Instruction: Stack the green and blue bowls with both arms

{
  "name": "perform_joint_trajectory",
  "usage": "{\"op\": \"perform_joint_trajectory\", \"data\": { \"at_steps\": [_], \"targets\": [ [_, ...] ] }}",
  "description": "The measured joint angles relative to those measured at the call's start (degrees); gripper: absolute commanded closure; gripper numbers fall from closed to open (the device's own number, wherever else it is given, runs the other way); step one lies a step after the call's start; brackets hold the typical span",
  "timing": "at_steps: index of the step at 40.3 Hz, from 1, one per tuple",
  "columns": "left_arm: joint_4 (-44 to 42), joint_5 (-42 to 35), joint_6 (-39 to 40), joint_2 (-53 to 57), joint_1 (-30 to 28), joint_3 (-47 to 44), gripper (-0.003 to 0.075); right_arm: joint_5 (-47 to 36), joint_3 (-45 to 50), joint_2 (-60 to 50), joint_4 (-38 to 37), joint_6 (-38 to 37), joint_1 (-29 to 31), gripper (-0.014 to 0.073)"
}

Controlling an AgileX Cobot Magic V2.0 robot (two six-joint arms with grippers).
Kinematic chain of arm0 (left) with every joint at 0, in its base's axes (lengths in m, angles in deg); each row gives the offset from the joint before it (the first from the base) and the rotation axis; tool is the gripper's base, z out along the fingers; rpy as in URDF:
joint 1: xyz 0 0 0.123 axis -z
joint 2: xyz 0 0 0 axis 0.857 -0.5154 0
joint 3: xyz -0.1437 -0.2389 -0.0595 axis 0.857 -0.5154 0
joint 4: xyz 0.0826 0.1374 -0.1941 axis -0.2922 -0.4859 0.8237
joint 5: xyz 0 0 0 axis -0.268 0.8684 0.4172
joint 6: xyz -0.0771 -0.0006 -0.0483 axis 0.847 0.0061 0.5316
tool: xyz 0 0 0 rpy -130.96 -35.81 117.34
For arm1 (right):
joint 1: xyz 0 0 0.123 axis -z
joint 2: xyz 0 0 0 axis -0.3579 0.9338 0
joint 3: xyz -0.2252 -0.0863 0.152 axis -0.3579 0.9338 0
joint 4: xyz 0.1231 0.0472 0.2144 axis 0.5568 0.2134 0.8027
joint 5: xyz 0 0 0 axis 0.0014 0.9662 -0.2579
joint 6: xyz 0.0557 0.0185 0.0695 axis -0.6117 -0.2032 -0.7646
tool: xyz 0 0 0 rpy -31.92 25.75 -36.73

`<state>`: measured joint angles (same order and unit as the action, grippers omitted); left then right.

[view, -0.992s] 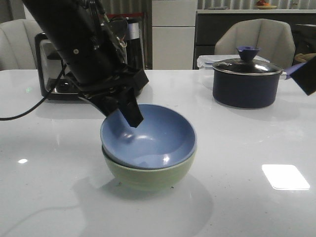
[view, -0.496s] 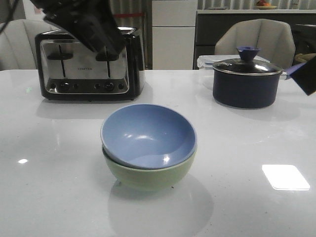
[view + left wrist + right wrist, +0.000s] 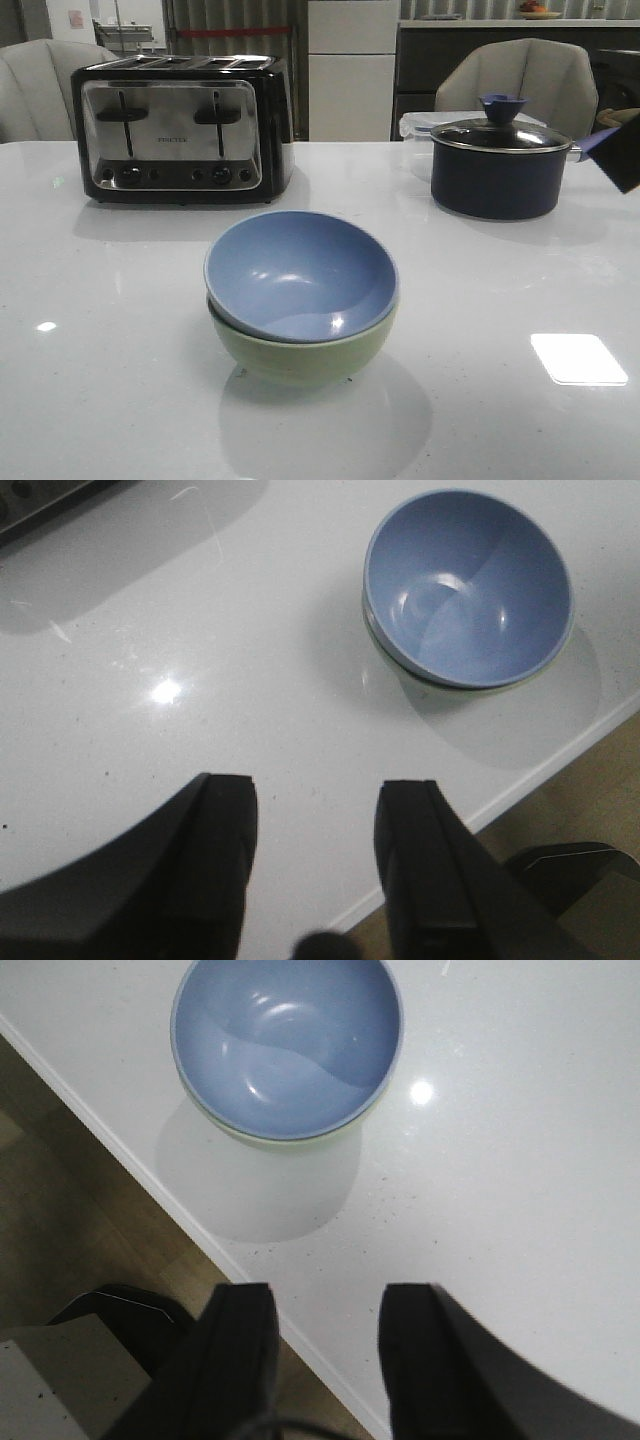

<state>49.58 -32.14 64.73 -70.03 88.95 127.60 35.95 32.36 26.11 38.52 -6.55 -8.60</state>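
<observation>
The dusty blue bowl [image 3: 300, 270] sits nested inside the pale green bowl [image 3: 300, 362] at the middle of the white table. Only my right gripper shows over the table in the front view, at the right edge. In the left wrist view my left gripper [image 3: 318, 795] is open and empty, high above the table, with the blue bowl [image 3: 468, 585] well away from it and a thin green edge [image 3: 500, 688] under it. In the right wrist view my right gripper [image 3: 325, 1300] is open and empty over the table's front edge, apart from the blue bowl [image 3: 287, 1045] and the green sliver [image 3: 290, 1143].
A chrome toaster [image 3: 180, 125] stands at the back left. A dark lidded saucepan [image 3: 497, 170] stands at the back right, with a clear plastic box [image 3: 415, 125] behind it. My right gripper [image 3: 625, 150] pokes in at the right edge. The table's front edge [image 3: 100, 1130] is close to the bowls.
My left arm was at the blue bowl's rim, then rose up and to the left and left the front view. The stacked bowls have not moved.
</observation>
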Motion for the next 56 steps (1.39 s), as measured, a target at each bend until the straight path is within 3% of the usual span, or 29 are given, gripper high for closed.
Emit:
{"op": "perform_joint_trajectory", "data": {
  "at_steps": [13, 17, 21, 26, 28, 56],
  "targets": [
    [-0.3, 0.8, 0.6, 14.9, 0.0, -8.4, 0.0362, 0.1, 0.0, 0.0, 0.0, 0.0, 0.0, 0.0212],
    [-0.3, 0.8, 0.7, 15.4, 0.0, -8.5, 0.0412, 0.1, 0.0, 0.0, 0.0, 0.0, 0.0, 0.0229],
    [-0.3, 0.8, 0.9, 15.4, 0.0, -8.5, 0.0496, 0.2, 0.0, 0.0, 0.0, 0.0, 0.0, 0.0311],
    [-0.3, 0.8, 0.9, 15.4, 0.0, -8.5, 0.0626, 0.8, 0.0, 0.0, 0.0, 0.0, 0.0, 0.0475],
    [-0.3, 0.8, 0.9, 15.4, 0.0, -8.5, 0.0624, 1.1, 0.0, 0.0, 0.0, 0.0, 0.0, 0.0547],
    [-0.3, 0.3, 0.9, 17.6, -1.0, -9.5, 0.0627, 1.3, 0.0, 0.0, 0.0, 0.0, 0.0, 0.0538]
  ]
}}
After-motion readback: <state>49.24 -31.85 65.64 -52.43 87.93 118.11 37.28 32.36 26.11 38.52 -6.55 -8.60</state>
